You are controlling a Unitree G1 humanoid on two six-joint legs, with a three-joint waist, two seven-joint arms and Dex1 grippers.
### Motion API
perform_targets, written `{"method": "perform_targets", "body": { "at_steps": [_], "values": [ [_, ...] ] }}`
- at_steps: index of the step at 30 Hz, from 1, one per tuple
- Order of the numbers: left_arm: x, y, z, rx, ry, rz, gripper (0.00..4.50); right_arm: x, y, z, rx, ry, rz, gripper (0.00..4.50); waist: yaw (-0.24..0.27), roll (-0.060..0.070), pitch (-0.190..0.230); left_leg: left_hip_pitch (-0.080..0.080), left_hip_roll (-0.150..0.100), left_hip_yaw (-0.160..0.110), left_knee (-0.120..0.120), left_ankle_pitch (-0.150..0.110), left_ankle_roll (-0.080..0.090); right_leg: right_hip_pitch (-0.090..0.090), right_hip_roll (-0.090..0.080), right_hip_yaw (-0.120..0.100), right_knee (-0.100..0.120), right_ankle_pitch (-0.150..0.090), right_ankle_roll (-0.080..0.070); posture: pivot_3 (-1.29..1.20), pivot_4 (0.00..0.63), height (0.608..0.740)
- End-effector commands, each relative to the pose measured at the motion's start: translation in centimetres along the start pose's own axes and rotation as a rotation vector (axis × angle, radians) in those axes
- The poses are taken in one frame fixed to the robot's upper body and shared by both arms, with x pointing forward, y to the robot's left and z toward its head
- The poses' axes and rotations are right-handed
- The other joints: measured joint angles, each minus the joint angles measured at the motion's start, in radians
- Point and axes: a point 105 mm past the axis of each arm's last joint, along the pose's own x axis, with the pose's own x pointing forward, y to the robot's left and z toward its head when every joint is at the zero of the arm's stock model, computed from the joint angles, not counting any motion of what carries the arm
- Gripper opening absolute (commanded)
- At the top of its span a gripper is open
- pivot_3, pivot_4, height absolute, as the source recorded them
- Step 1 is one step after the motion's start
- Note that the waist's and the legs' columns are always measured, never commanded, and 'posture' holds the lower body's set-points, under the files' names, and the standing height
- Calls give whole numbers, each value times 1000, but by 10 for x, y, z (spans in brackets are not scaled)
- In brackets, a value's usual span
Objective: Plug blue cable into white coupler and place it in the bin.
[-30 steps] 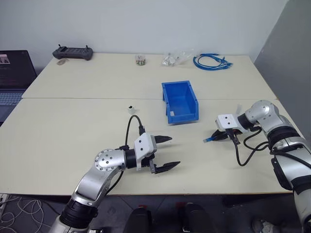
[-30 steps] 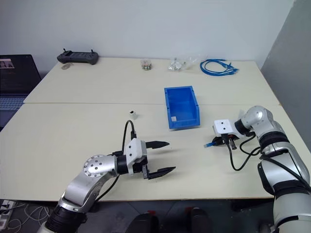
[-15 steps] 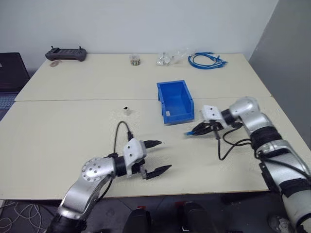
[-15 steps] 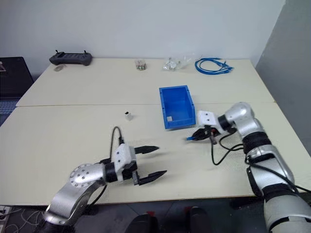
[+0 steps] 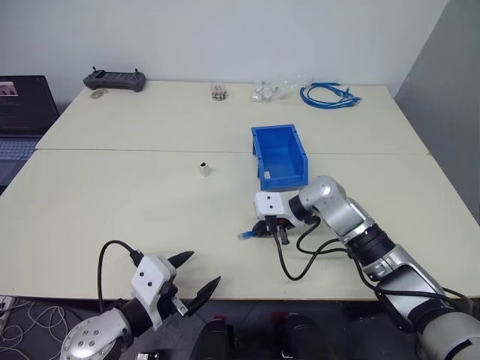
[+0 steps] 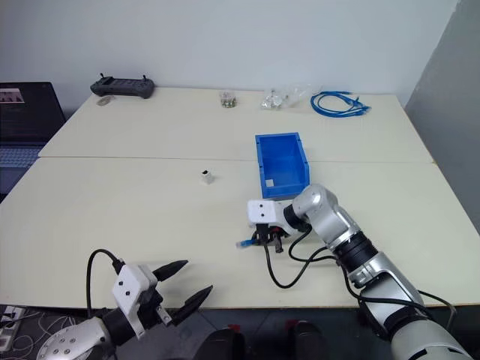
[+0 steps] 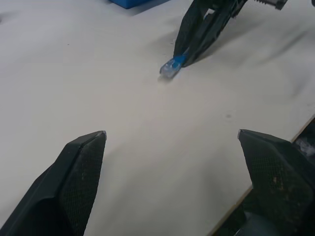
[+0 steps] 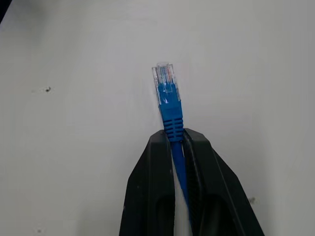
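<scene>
Right tool (image 5: 259, 229) clenched on the blue cable (image 8: 169, 105) — plug poking past its tips, just in front of the bin (image 5: 279, 155). White coupler (image 5: 204, 168) sits well apart, beside the bin — left tool (image 5: 196, 276) gaping, empty.

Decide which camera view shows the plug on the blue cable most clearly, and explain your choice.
The right wrist view: the clear plug of the blue cable sticks out past the shut right gripper. The left wrist view shows it from the side; both eye views show a speck.
</scene>
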Motion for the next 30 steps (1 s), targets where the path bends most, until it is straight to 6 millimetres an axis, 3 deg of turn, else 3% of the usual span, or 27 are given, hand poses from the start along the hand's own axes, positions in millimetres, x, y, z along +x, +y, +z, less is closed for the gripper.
{"method": "perform_targets", "body": {
  "at_steps": [1, 9, 16, 22, 30],
  "values": [
    [1, -1, 13, 39, -47, 12, 4500, 7, -1, -4, 11, 6, -52, 1090, -3, -1, -1, 0, 0, 0, 0, 0, 0, 0, 1, 0, 0, 0, 0, 0, 150, 740],
    [17, 10, 29, 87, -71, -85, 4500, -28, 5, 1, 137, -117, -135, 2823, 5, -1, -1, -1, 0, -1, 0, 0, 0, 0, 2, -1, 0, 0, -1, 0, 150, 740],
    [55, 22, 42, 119, -11, -388, 4500, -95, 50, 17, 436, -357, -126, 4387, 17, -1, -1, -3, 0, -3, 0, 0, 0, 0, 4, -4, 0, 0, 0, 0, 150, 740],
    [93, 33, 19, 118, 75, -554, 4500, -120, 79, 4, 590, -347, -133, 4387, 6, -2, -1, -2, -2, -1, 0, 0, 0, 0, 5, -1, -1, 0, 0, 0, 150, 740],
    [113, 21, -3, 182, 70, -635, 4500, -131, 81, -7, 676, -347, -263, 4387, 10, -2, -2, -2, -2, -1, 0, 0, 0, 1, 5, 0, 0, 0, 2, 0, 150, 740]
  ]
}}
